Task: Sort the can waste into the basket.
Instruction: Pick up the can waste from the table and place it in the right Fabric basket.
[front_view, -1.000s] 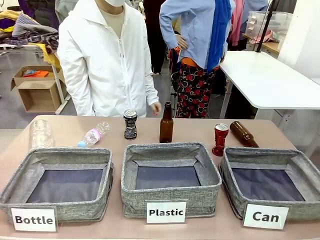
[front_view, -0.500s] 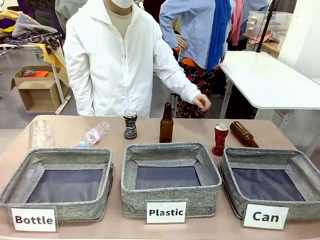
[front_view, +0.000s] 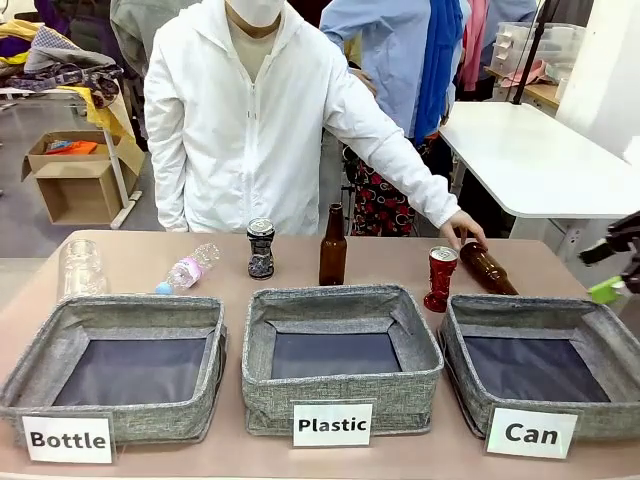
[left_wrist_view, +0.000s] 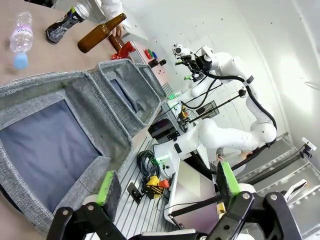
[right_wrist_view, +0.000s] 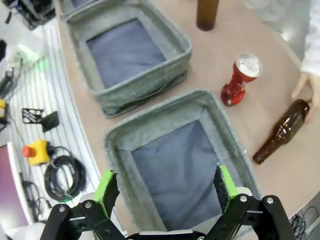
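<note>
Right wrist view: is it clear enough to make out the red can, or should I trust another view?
Right wrist view: slightly soft, but the red can reads clearly, with glare on its silver top. Front view: sharp, evenly lit, Can label legible. Left wrist view: heavily tilted, edges bent, background bright and washed out.

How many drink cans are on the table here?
2. The red dented can stands by the far left corner of the Can basket; the black patterned can stands just left of the upright brown bottle.
</note>
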